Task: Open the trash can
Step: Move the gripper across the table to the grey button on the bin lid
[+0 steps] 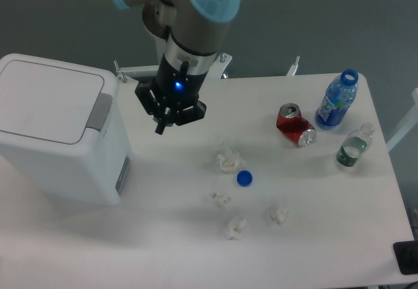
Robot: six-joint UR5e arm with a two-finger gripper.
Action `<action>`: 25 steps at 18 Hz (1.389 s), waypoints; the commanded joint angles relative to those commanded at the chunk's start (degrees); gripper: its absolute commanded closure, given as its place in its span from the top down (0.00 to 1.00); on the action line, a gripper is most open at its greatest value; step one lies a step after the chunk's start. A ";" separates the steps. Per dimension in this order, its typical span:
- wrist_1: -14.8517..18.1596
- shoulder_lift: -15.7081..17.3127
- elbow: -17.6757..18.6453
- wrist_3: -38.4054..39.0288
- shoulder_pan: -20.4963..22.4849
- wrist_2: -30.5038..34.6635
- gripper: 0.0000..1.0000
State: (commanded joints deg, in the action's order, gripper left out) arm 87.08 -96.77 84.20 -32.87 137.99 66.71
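Trash can [55,129]: at the table's left edge, lid flat and shut, grey strip [99,112] along the lid's right side.
Gripper [161,124]: above the table just right of the can, apart from it; fingers are closed.
Table [326,223]: white, with a blue cap [244,178], paper wads [228,162], red can [294,125], two bottles [337,100].

Only one camera was on me, fixed up high and looking steeply down at the desk [326,250] from its front edge, facing toward my base at the back edge. It sat far enough off to catch nearly the whole top, left edge to right edge, though the front corners got clipped. My upper arm ran out of the top of the shot.
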 joint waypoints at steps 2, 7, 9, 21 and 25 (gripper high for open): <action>1.33 0.88 0.00 0.17 0.53 -0.09 0.00; 1.60 0.97 -0.35 0.61 0.62 -0.35 0.00; 1.51 0.88 -0.62 2.37 0.70 -0.18 0.00; 1.33 1.41 -1.94 9.31 -3.16 -6.06 0.00; 1.33 1.23 -1.85 9.76 -3.95 -6.24 0.00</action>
State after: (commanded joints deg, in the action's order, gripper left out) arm 88.42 -95.54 82.35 -23.12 134.03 60.47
